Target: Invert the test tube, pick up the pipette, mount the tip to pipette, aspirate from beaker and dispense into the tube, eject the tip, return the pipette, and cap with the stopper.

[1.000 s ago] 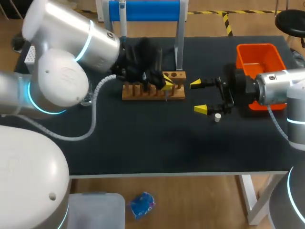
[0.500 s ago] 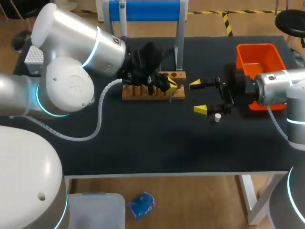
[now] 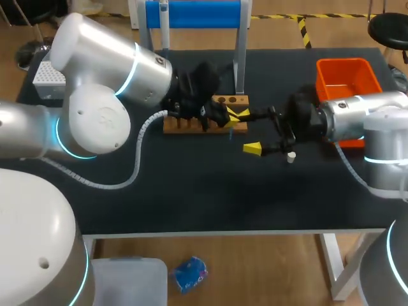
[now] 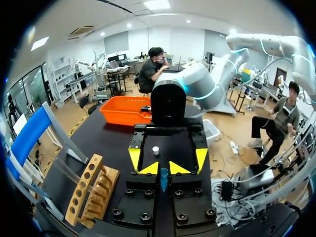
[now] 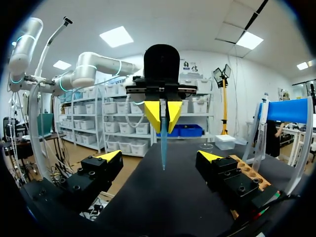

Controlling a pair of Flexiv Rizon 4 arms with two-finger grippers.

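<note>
My left gripper [image 3: 231, 118] hovers at the right end of the wooden tube rack [image 3: 204, 121], shut on a thin bluish test tube [image 4: 163, 178]. In the right wrist view the tube [image 5: 163, 143] sticks straight out past the left gripper's [image 5: 162, 114] yellow tips. My right gripper [image 3: 252, 132] faces it from the right, open, one finger to each side of the tube and not touching it. In the left wrist view the right gripper [image 4: 167, 157] stands just ahead of my left gripper [image 4: 164, 169]. The white stopper [image 3: 291, 157] lies on the black table under the right arm.
An orange bin [image 3: 344, 76] stands at the back right. A blue-topped stand [image 3: 194, 13] rises behind the rack. A white box [image 3: 48, 76] sits at the far left behind my left arm. In the right wrist view the rack [image 5: 249, 173] lies beside my right gripper [image 5: 158, 160].
My right gripper has moved left, up to the left gripper and the tube. The left arm has shifted a little to the right with the tube in its grip.
</note>
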